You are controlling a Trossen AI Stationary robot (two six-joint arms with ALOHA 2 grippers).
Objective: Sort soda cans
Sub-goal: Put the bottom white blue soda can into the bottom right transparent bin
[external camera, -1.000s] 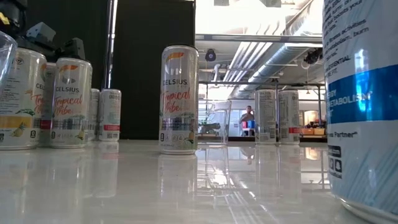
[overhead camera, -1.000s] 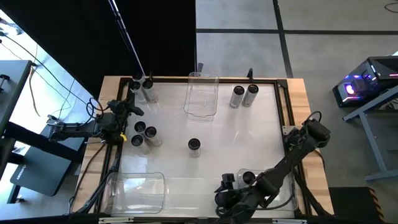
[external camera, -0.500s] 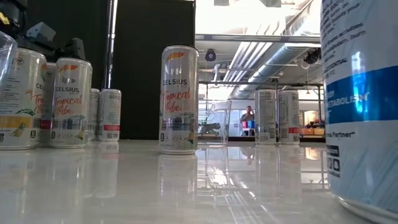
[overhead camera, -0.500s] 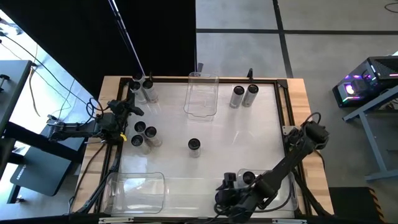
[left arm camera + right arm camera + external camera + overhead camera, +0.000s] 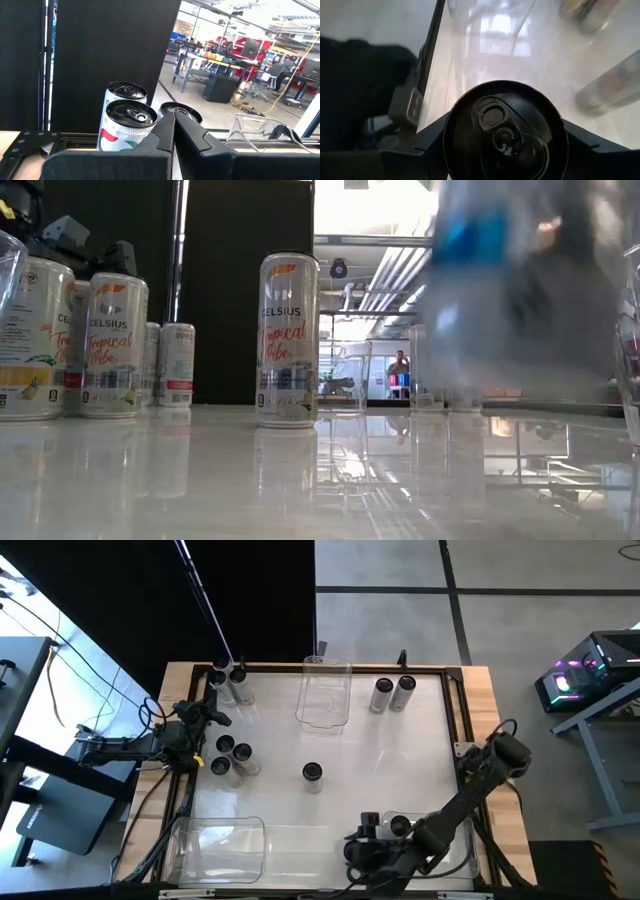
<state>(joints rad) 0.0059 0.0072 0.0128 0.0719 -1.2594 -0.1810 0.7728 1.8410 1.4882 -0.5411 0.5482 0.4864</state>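
Note:
Silver soda cans stand upright on the white table: three at the far left [image 5: 228, 676], three at the left [image 5: 231, 754], one in the middle [image 5: 312, 772], two at the far right [image 5: 393, 686]. Near the front edge my right gripper [image 5: 366, 833] is shut on one can [image 5: 505, 130]. That can shows blurred and raised in the low view [image 5: 520, 280]. Another can [image 5: 398, 825] stands just beside it. My left gripper [image 5: 172, 131] waits shut and level at the table's left edge [image 5: 205, 716]. My right gripper has the can between its two fingers, one finger [image 5: 427, 145] on each side of the wall just under the top rim [image 5: 451, 125]. The fingers slant down from the table's near right. The can hangs clear of the table, its dark top facing the wrist camera.
A clear bin [image 5: 323, 690] stands at the far middle and another [image 5: 220, 845] at the near left corner. A third clear bin wall [image 5: 630, 330] shows at the near right, under my right arm. A raised dark frame [image 5: 455, 710] rims the table.
My right gripper has closed on the near can and taken it up off the table. In the low view the can has risen and gone a little toward the table's left, blurred by the motion. The other cans and my left arm have kept still.

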